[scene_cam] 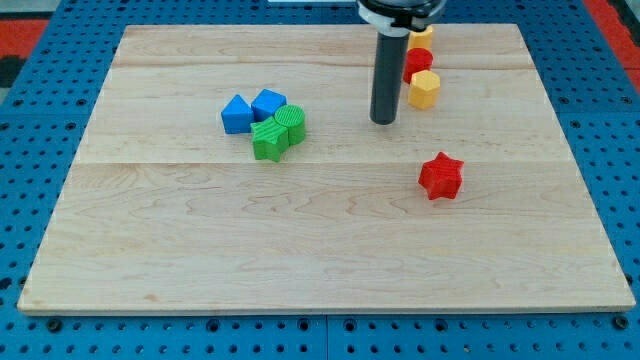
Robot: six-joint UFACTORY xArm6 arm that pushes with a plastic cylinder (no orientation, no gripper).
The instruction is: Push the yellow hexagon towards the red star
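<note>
The yellow hexagon (424, 89) sits near the view's top, right of centre. The red star (440, 176) lies below it, a clear gap apart. My tip (384, 121) rests on the board just left of and slightly below the yellow hexagon, a small gap away. A red block (418, 62) touches the hexagon's top side, and another yellow block (421, 37) sits above that, both partly hidden by the rod.
A cluster at the view's centre left holds two blue blocks (237, 114) (268, 104) and two green blocks (268, 139) (291, 123), touching one another. The wooden board (320, 270) lies on a blue perforated table.
</note>
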